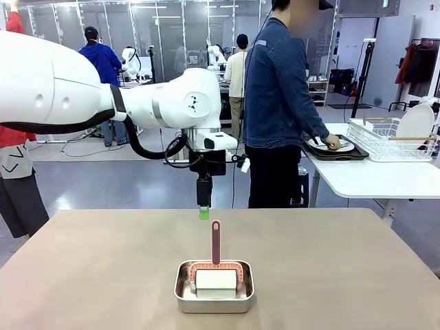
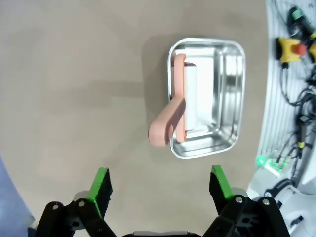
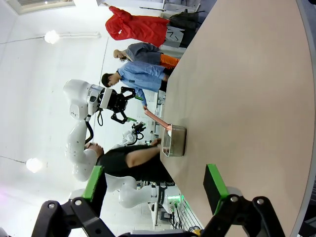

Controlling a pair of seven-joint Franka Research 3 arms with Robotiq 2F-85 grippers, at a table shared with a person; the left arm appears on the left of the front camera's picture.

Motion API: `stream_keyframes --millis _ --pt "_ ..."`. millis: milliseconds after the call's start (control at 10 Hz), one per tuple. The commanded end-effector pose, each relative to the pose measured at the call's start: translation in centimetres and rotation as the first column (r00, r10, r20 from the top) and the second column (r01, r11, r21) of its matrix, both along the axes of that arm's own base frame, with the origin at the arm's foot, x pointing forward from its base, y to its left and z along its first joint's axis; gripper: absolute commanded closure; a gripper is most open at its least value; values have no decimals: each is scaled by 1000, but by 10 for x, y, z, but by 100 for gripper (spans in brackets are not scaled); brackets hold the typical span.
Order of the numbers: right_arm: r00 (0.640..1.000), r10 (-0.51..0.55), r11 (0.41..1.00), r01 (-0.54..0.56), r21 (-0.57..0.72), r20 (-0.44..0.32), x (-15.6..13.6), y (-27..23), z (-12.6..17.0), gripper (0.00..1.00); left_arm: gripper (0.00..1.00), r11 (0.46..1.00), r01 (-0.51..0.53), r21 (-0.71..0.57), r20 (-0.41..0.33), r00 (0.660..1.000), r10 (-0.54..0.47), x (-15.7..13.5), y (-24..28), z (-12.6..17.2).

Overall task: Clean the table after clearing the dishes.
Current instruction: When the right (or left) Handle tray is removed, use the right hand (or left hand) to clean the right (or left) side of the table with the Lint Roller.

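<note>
Two grippers, left gripper (image 2: 159,174) and right gripper (image 3: 154,178), are seen with jaws apart, nothing clamped. A steel pan (image 2: 236,89) with a pink-handled roller (image 2: 178,106) is placed ahead of the left jaws on the table (image 2: 74,98). The dishes (image 1: 344,147) are set well beyond, on a white table (image 1: 371,180).

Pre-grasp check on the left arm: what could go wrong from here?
1. The handle of the roller is slim and leans past the steel pan's rim. The open left gripper hovers clear of it, so a misaligned close could knock it aside.
2. The pan sits loose on the table; lifting the roller could drag it.
3. The person stands near the far edge, turned away; a wide sweep might reach them.
</note>
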State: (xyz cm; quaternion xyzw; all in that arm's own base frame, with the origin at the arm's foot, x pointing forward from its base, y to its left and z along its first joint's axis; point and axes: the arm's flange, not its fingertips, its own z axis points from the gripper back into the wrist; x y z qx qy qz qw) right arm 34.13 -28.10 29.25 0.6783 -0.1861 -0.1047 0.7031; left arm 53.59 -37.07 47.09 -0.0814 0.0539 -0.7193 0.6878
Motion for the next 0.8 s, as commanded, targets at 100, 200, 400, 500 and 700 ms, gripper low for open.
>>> stream_keyframes --millis 100,200,400,500,700 --pt "1000 2 1000 -2 -10 -8 -2 1 3 0 0 1000 -1 -23 -118 993 -2 3 -8 -14" --pt "1000 2 1000 -2 -10 -8 -2 1 3 0 0 1000 17 -22 -111 994 -19 4 -9 -19" --pt "1000 2 1000 -2 -10 -8 -2 1 3 0 0 1000 11 -23 -179 984 -15 6 -11 -35" --pt "1000 2 1000 -2 -10 -8 -2 1 3 0 0 1000 -1 -22 -196 981 -4 6 -12 -39" --pt "1000 2 1000 -2 -10 -8 -2 1 3 0 0 999 17 -35 -216 976 -24 4 -16 -47"
